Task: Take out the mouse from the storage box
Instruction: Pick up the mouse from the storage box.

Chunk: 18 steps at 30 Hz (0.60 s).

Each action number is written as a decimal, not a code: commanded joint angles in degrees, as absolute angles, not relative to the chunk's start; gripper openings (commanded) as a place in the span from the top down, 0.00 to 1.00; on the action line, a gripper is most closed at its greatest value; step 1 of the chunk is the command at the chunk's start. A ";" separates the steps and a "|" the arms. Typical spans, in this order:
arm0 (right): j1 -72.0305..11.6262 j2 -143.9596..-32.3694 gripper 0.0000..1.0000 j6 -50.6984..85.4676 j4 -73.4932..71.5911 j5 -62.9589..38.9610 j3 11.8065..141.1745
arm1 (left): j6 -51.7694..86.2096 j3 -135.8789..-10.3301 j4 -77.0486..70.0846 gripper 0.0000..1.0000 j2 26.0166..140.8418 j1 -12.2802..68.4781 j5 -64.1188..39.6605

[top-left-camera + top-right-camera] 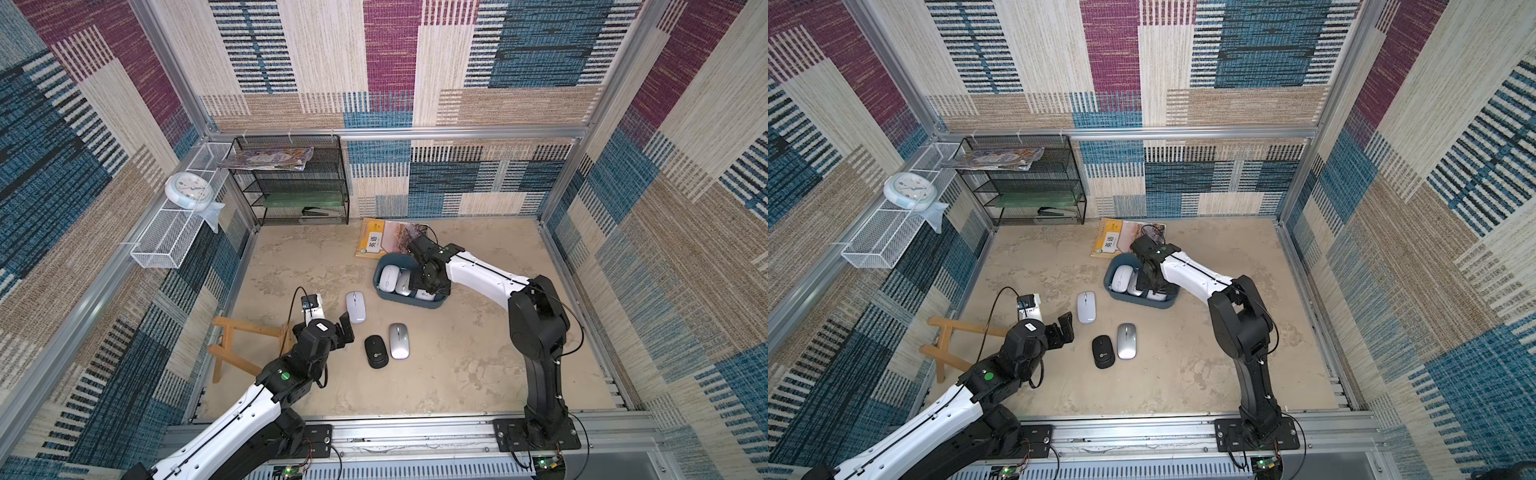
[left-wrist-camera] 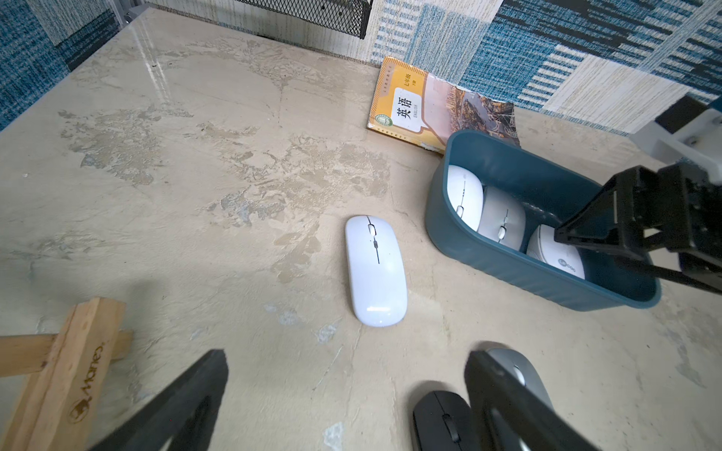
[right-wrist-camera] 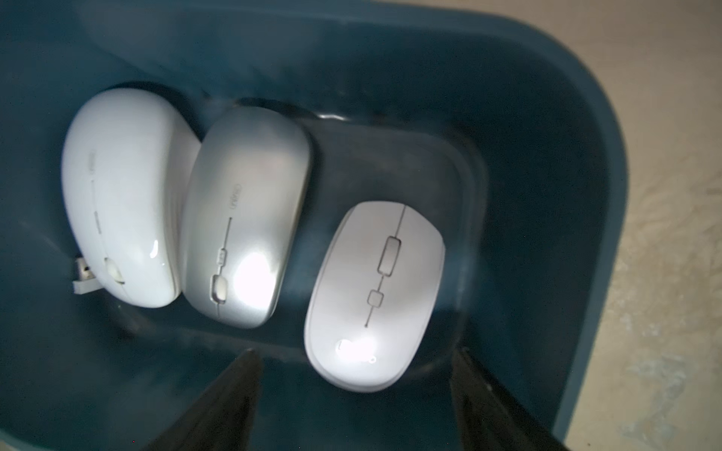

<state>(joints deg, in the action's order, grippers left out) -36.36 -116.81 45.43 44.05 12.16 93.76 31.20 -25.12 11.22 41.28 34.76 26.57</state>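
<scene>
Box (image 1: 410, 304) on table (image 1: 457, 374), near book (image 1: 390, 243); three mice inside. Target, by judgement: flat white mouse (image 3: 375, 296) on box floor, just beside silver mouse (image 3: 246, 218).
Likely light, rigid, glossy shell, so slippery. Top is curved; pinch across long sides, mid-body.
Right gripper (image 3: 355, 351) down inside box, jaws apart, straddling mouse's tail end, gap each side, nothing held.
Left gripper (image 2: 345, 357) spread wide, empty, above table.
</scene>
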 commanded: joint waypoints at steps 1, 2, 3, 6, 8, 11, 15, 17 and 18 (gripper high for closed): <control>-36.39 -116.66 0.21 52.37 43.60 12.59 93.42 | 31.27 -25.29 10.28 0.01 40.87 34.71 25.52; -36.39 -117.05 0.21 53.00 44.05 12.97 93.59 | 31.22 -25.35 10.17 0.01 40.78 34.72 25.32; -36.39 -117.47 0.21 53.48 44.54 13.45 93.77 | 31.29 -25.32 10.28 0.01 40.69 34.70 25.32; -36.32 -118.23 0.21 54.53 44.06 14.32 92.93 | 31.29 -25.40 10.55 0.01 40.18 34.72 25.15; -36.33 -119.40 0.21 54.77 44.21 14.50 92.98 | 31.26 -25.14 10.37 0.01 39.65 34.70 24.80; -36.30 -121.38 0.21 54.90 44.33 15.00 93.38 | 31.29 -25.07 10.53 0.01 39.11 34.72 24.79; -36.30 -122.52 0.22 56.07 44.12 17.39 92.80 | 31.51 -25.10 11.16 0.01 38.09 34.67 24.83; -36.39 -122.65 0.24 55.50 42.76 17.45 92.29 | 31.53 -24.58 10.91 0.01 37.05 34.72 24.79; -36.37 -123.06 0.26 55.08 42.42 17.40 92.43 | 31.44 -24.36 10.75 0.01 36.56 34.72 24.87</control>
<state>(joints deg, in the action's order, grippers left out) -36.32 -122.39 54.70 42.72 16.05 92.53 31.40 -24.75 11.18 37.36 34.76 25.04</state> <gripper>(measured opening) 0.750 0.986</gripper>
